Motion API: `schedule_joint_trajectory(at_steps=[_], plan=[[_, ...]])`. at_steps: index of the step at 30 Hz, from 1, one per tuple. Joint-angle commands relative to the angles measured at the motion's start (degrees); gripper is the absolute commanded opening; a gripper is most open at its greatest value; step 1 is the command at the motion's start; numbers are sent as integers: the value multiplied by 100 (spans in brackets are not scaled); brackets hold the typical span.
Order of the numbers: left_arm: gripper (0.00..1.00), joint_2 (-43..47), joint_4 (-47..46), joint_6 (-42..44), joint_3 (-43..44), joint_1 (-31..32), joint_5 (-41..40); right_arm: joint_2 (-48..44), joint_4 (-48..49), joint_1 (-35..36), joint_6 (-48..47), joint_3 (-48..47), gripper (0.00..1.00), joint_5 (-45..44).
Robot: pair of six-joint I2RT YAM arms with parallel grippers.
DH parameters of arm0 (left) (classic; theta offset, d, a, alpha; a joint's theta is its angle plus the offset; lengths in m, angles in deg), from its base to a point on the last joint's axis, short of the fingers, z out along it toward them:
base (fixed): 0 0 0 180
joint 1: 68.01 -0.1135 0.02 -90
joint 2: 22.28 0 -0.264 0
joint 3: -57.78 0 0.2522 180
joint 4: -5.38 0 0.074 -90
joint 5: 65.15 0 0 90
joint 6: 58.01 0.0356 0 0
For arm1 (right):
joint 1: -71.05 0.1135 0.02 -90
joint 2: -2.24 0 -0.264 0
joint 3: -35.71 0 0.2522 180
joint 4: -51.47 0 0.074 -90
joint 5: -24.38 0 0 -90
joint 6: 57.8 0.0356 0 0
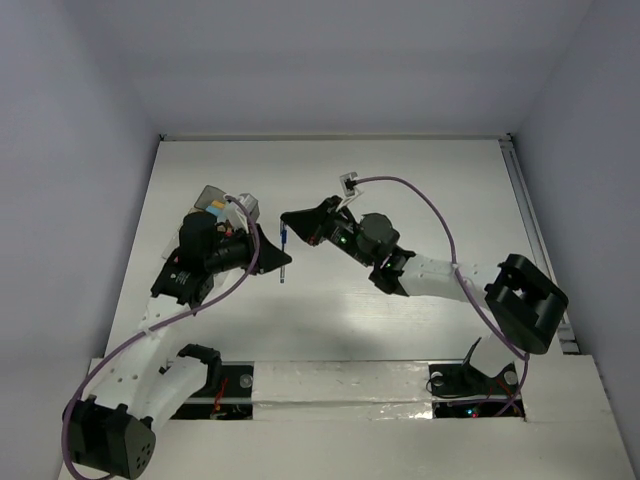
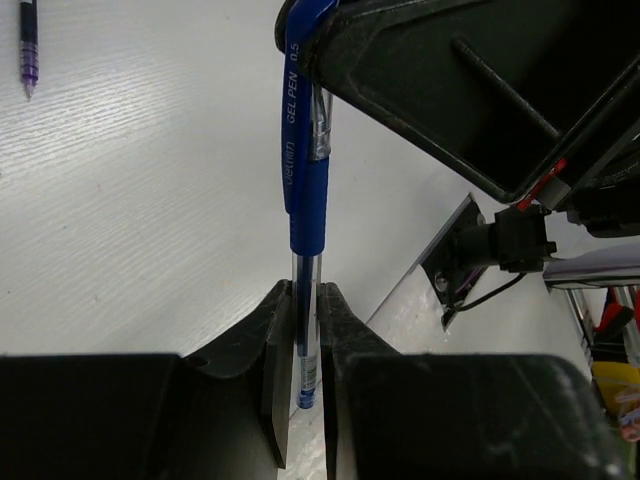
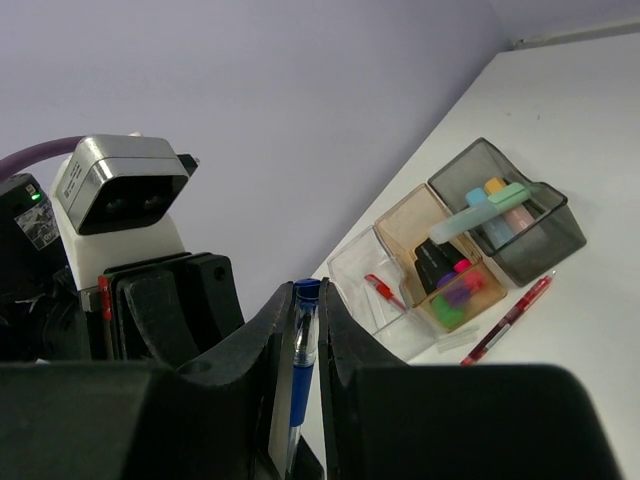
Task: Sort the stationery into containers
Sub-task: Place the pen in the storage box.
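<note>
A blue gel pen (image 2: pixel 305 190) hangs in the air between both arms, above the white table (image 1: pixel 400 180). My left gripper (image 2: pixel 305 292) is shut on its clear lower barrel. My right gripper (image 3: pixel 305 292) is shut on its capped end (image 3: pixel 306 290). Seen from above, the two grippers meet at the pen (image 1: pixel 285 238), the left gripper (image 1: pixel 280 256) from the left and the right gripper (image 1: pixel 288 218) from the right. The containers (image 3: pixel 395 320) stand joined in a row: a clear one with a red piece (image 3: pixel 383 290), a tan one (image 3: pixel 405 225) with highlighters, and a grey one (image 3: pixel 560 235) with more.
A red pen (image 3: pixel 510 318) lies on the table beside the containers. A pale-green highlighter (image 3: pixel 485 212) rests across the tan and grey compartments. A purple pen (image 2: pixel 28 45) lies on the table apart from them. From above, my left arm partly covers the containers (image 1: pixel 213 203).
</note>
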Motion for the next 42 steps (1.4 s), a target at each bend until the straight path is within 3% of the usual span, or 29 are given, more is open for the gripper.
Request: schedule_joint_trajectory(at_steps=[1,3,4,5,6,9,12,16,22,29,42], plan=[[0,-4,-2109,-438,601,-160,-629,13,-1127,600,-46,391,0,963],[0,-5,-2224,-527,460,-160,-664,-189,-1475,600,-177,147,1,797],[0,-5,-2233,-553,363,-160,-803,-303,-1679,522,-256,-12,7,700],[0,-39,-2233,-597,310,-160,-883,-531,-1950,408,-361,-187,15,568],[0,-66,-2259,-632,258,-160,-945,-663,-2319,311,-388,-354,37,419],[0,-189,-2399,-843,20,-160,-1279,-1235,-2654,-136,-406,-768,70,382],[0,-277,-2742,-1211,-366,-160,-1613,-1752,-2962,-383,-581,-1085,77,339],[0,-111,-2849,-1590,-788,-160,-2453,-2544,-3165,-551,-801,-779,78,67],[0,523,-1637,-1968,-965,-423,-4501,-3274,-3641,-551,-1048,556,76,-444],[0,496,-1512,-2162,-1562,-1855,-4408,-3302,-3536,-551,-916,1437,77,-31],[0,-171,-1854,-2214,-1861,-2524,-4892,-3003,-3289,-551,-951,1613,79,479]])
